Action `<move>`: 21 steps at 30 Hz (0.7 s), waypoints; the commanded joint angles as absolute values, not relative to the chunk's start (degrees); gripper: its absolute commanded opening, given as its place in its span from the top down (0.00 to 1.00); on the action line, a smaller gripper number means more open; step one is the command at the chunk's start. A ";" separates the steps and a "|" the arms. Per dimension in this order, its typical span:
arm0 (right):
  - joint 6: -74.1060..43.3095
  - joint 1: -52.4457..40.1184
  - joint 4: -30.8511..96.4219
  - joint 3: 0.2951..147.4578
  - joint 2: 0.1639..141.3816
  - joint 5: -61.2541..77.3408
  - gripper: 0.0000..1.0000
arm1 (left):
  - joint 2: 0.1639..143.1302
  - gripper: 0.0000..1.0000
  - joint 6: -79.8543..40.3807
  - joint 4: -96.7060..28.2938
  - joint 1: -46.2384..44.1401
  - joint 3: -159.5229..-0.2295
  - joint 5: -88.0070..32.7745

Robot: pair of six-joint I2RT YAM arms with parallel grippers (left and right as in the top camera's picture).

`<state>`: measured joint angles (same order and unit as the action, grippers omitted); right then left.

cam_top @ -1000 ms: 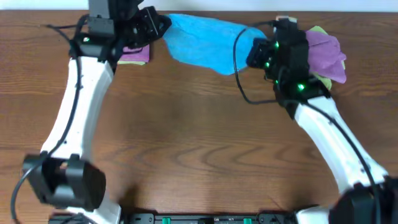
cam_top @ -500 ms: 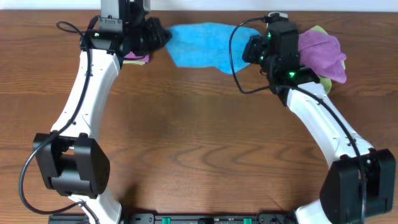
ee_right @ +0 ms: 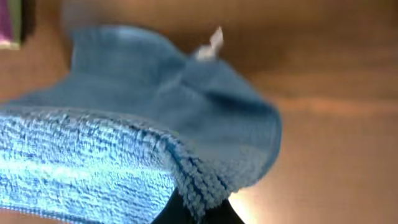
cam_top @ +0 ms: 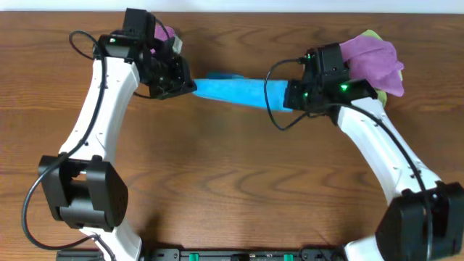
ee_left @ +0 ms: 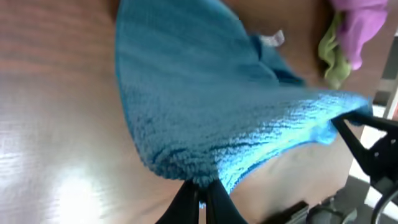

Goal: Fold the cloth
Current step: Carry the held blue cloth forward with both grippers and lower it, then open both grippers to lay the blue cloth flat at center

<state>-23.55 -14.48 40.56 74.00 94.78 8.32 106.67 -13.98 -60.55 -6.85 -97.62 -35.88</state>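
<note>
Wood-grain surface carries the work. The cloth spans the gap between the two arms as a narrow sky-blue band, toward the far middle of the surface. Left gripper is clenched on one end and right gripper on the other. Each wrist view shows its dark fingers pinched tight over a bunched corner, with the rest of the cloth draping away below. Judged step: lowering the held edge toward the near side to lay the cloth out. To do it well, both grips should travel level and at matched pace so tension is even. The held edge should be laid square on the surface, away from the opposite edge, and the grips released only once it lies flat. Risk: a purple cloth with a green cloth under it sits just beside the right arm and could be dragged along. Fabric is a ribbed, fuzzy microfibre, brighter at the pinched edge, sagging in soft folds rather than flat. A small white tag shows at the far edge.
</note>
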 commanded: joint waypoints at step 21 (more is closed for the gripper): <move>-19.16 -14.68 51.13 61.04 91.77 12.95 0.99 | 106.72 0.94 -5.17 -63.90 -6.39 -74.70 -35.59</move>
<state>-19.86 -14.59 51.81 63.66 93.67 14.06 106.65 -7.51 -63.83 -6.85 -76.58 -37.19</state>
